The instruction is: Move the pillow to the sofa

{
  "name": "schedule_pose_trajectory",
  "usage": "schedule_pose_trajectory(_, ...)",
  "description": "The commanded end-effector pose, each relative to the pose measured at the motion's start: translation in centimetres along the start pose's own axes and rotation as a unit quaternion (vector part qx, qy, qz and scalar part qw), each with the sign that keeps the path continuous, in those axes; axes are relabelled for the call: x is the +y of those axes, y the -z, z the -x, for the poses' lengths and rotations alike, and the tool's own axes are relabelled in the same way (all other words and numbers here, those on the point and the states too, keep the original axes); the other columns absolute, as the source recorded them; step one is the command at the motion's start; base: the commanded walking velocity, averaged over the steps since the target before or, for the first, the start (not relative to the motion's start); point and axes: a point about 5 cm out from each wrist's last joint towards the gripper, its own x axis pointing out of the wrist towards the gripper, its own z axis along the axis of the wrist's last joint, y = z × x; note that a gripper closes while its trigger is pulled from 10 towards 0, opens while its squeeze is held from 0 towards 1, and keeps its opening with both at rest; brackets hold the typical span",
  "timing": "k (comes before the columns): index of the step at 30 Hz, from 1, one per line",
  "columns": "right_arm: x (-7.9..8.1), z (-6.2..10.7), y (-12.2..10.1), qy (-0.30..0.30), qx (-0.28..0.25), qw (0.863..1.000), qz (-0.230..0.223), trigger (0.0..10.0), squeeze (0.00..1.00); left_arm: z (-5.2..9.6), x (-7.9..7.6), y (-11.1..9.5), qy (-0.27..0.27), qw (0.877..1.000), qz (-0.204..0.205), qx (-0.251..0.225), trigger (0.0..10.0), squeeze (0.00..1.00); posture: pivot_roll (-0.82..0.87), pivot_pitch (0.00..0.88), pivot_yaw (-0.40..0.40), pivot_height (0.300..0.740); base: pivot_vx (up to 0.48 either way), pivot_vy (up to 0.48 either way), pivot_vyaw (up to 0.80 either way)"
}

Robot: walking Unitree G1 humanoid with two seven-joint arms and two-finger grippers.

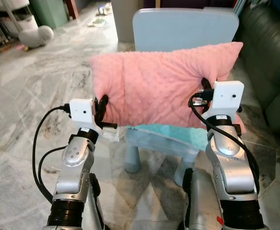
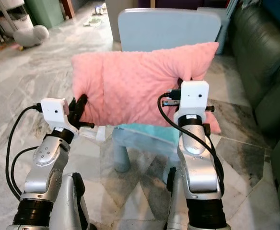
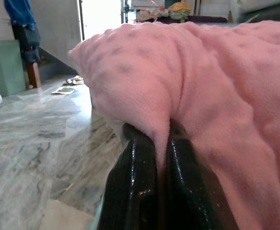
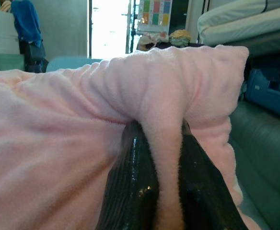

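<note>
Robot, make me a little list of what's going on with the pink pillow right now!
pillow: pink pillow, lifted above the small blue chair
left gripper: pinching a fold at the pillow's left end
right gripper: pinching a fold at its right end
sofa: dark green sofa, to the robot's right
floor: grey marble floor
task: pillow not yet on the sofa

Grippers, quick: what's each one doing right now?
Left gripper: shut on the pink pillow, pinching its left end.
Right gripper: shut on the pillow, pinching a fold near its right end.
</note>
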Motion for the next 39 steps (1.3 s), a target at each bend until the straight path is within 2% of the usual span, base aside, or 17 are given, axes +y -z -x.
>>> schedule_pose_trajectory(1, 0.0, -0.3, -1.1, -0.002, -0.019, 1.0, -0.007, 10.0, 0.0, -0.3, 0.1, -0.4, 0.005, 1.0, -0.004, -0.007, 10.0, 0.0, -0.19, 0.0, 0.061, 0.516, 0.0, 0.0, 0.0)
schedule_pose_trajectory(14, 0.0, -0.3, -1.1, -0.004, -0.018, 1.0, -0.011, 10.0, 0.0, -0.2, -0.2, 0.1, 0.009, 1.0, -0.004, 0.001, 10.0, 0.0, -0.19, 0.0, 0.058, 0.591, 0.0, 0.0, 0.0)
schedule_pose_trajectory(28, 0.0, -0.2, -1.0, -0.001, -0.013, 1.0, -0.015, 10.0, 0.0, -0.1, -0.5, 0.4, 0.015, 1.0, -0.004, 0.009, 10.0, 0.0, -0.19, 0.0, 0.063, 0.691, 0.0, 0.0, 0.0)
schedule_pose_trajectory(37, -0.1, -0.2, -1.2, 0.001, -0.014, 1.0, -0.019, 10.0, 0.0, -0.1, -0.7, 0.9, 0.024, 0.999, -0.006, 0.025, 10.0, 0.0, -0.2, 0.0, 0.065, 0.74, 0.0, 0.0, 0.0)
schedule_pose_trajectory(39, -0.1, -0.2, -1.2, 0.002, -0.014, 1.0, -0.019, 10.0, 0.0, -0.1, -0.8, 1.1, 0.027, 0.999, -0.008, 0.033, 10.0, 0.0, -0.2, 0.0, 0.065, 0.74, 0.0, 0.0, 0.0)
